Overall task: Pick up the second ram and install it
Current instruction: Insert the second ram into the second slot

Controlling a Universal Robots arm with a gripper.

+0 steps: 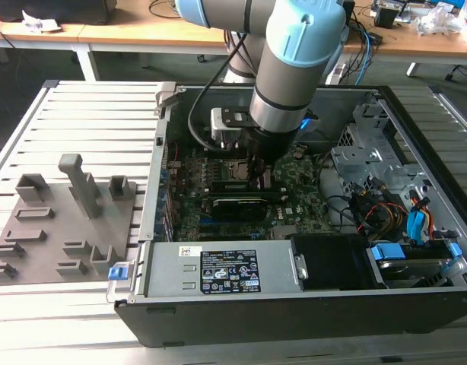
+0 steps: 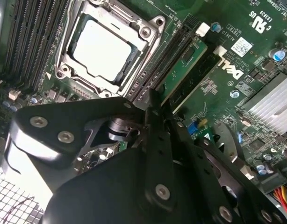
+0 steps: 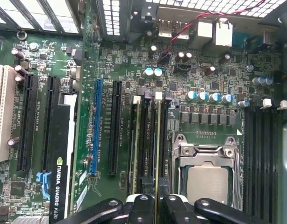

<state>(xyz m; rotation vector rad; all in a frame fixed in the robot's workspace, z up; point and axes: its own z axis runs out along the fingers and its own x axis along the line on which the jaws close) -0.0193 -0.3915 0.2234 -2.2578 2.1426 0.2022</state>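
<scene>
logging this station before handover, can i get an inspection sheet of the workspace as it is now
surface: slatted metal table, open PC case lying on it
job's things: ram on edge in a slot beside the CPU; another stick lies next to it
clutter: grey fixture tray on the exterior view's left
grippers: gripper shut on ram, low over the motherboard
cables: red, orange and blue cables by the drive bay
surroundings: wooden desks behind

Second ram's lower end behind hand
</scene>
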